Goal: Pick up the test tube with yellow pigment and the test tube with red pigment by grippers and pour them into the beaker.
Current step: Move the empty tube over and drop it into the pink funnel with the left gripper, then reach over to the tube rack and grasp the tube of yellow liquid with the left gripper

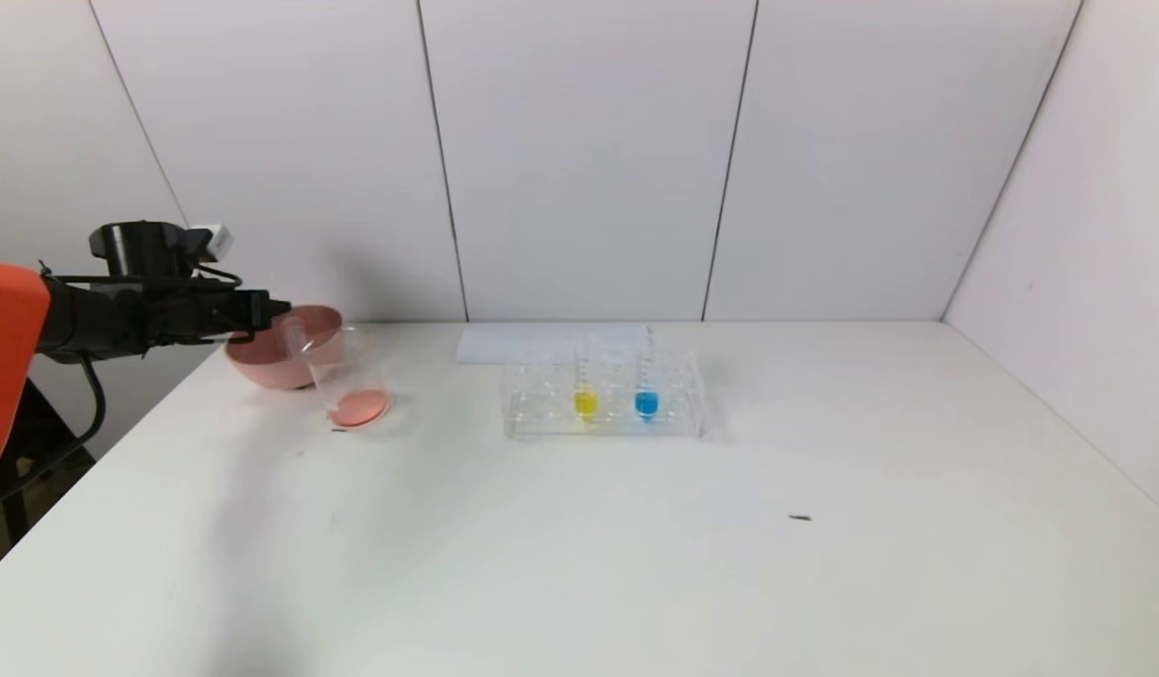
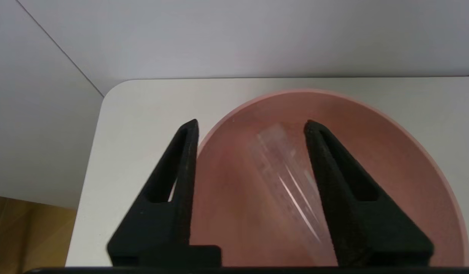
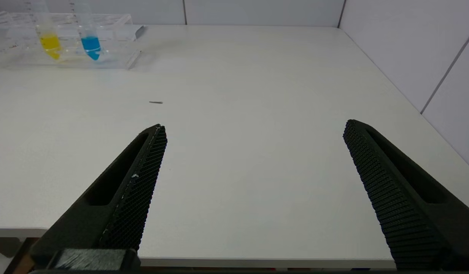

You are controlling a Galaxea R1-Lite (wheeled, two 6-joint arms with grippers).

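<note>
Jaws of the left gripper (image 2: 251, 127) stand parted over the pink bowl (image 2: 428, 160), an emptied test tube (image 2: 291, 179) loose between them, so any clumsy exit could clip the beaker (image 1: 349, 376) by the table's (image 1: 579, 564) left edge and spill it.

lab bench setup: my white table (image 1: 579, 527) boxed in by plain white panel walls (image 1: 588, 160), clear tube rack (image 1: 602, 395) with coloured pigment tubes, a beaker (image 1: 349, 381).

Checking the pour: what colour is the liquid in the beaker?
Pinkish red-orange, pooled at the beaker bottom; head view shows it best.
</note>
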